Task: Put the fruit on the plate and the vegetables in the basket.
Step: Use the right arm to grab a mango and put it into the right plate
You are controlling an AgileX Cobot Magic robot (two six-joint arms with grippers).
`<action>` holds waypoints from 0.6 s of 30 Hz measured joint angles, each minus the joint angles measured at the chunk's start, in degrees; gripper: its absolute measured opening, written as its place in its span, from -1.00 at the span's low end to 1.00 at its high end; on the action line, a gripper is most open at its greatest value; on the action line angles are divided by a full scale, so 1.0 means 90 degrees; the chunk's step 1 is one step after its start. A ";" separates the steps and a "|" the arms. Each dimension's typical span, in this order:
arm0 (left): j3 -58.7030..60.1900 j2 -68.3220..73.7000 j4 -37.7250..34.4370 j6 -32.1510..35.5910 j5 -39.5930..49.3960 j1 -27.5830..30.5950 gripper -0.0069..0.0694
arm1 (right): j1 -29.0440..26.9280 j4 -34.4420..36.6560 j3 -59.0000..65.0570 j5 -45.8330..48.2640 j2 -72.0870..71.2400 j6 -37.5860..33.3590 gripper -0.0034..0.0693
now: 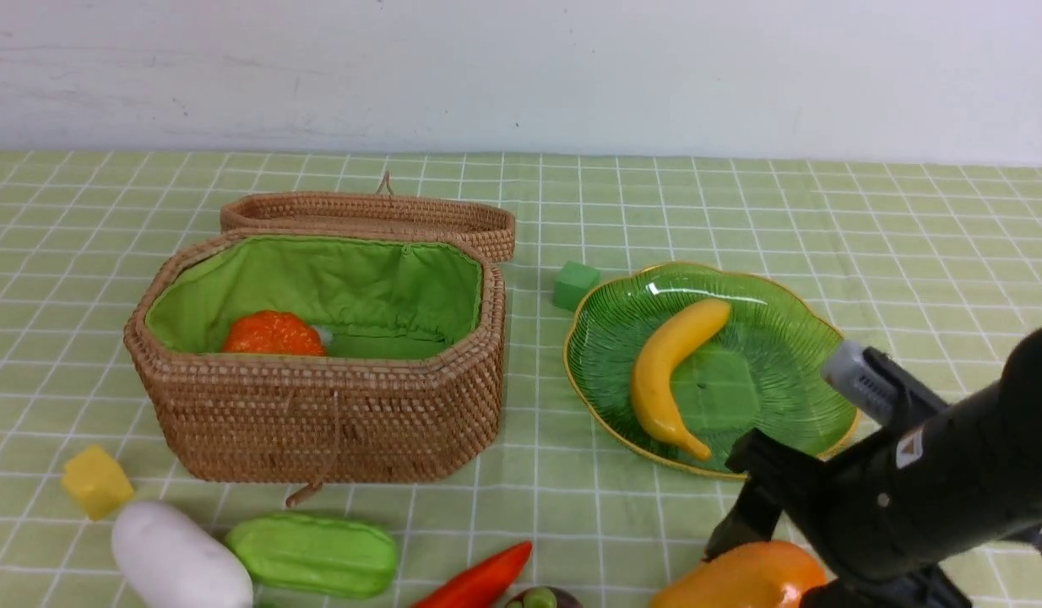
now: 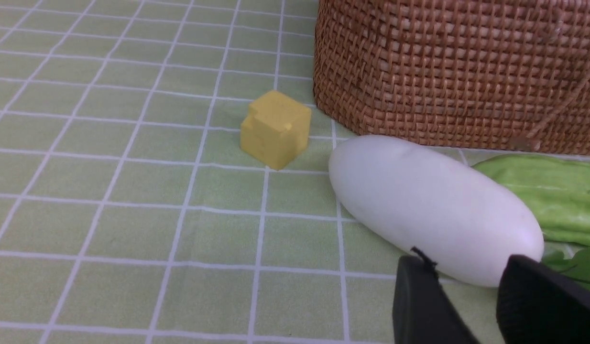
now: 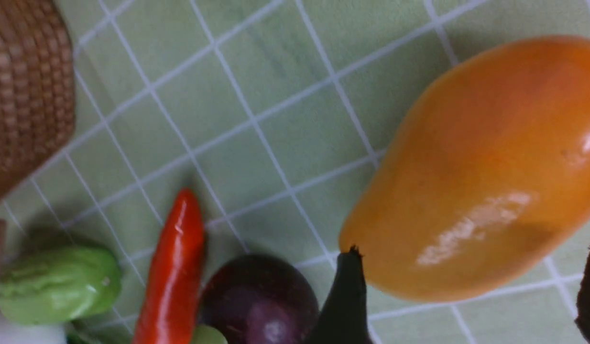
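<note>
Orange-yellow mango (image 3: pixel 472 177) on the surface (image 1: pixel 555 507), beneath the right tool (image 3: pixel 467 286), whose fingers stand wide to either side of it. Beyond that tool, the banana (image 1: pixel 669 380) rests on the green glass plate (image 1: pixel 774 380). To the tool's left, nearest first: mangosteen (image 3: pixel 261 296), red tapered vegetable (image 3: pixel 173 272), green gourd (image 1: pixel 314 553), white radish (image 1: pixel 179 553). Left tool (image 2: pixel 462 296), near the radish: fingers slightly apart, nothing between them. Farther ahead, the basket (image 1: pixel 335 422) holds the orange pumpkin (image 1: pixel 272 333).
</note>
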 joint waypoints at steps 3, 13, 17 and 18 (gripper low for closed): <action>0.0000 0.0000 0.0000 0.0000 0.0000 0.0000 -0.19 | 0.0231 0.0095 0.0326 -0.0631 0.0079 0.0331 0.72; 0.0000 0.0000 0.0000 0.0000 0.0000 0.0000 -0.19 | 0.0341 -0.0056 0.0537 -0.1448 0.0848 0.0514 0.72; 0.0000 0.0000 0.0000 0.0000 0.0000 0.0000 -0.19 | 0.0341 -0.0157 0.0525 -0.1426 0.1012 0.0418 0.67; 0.0000 0.0000 0.0000 0.0000 0.0000 0.0000 -0.19 | 0.0341 -0.0170 0.0525 -0.1405 0.1012 0.0337 0.63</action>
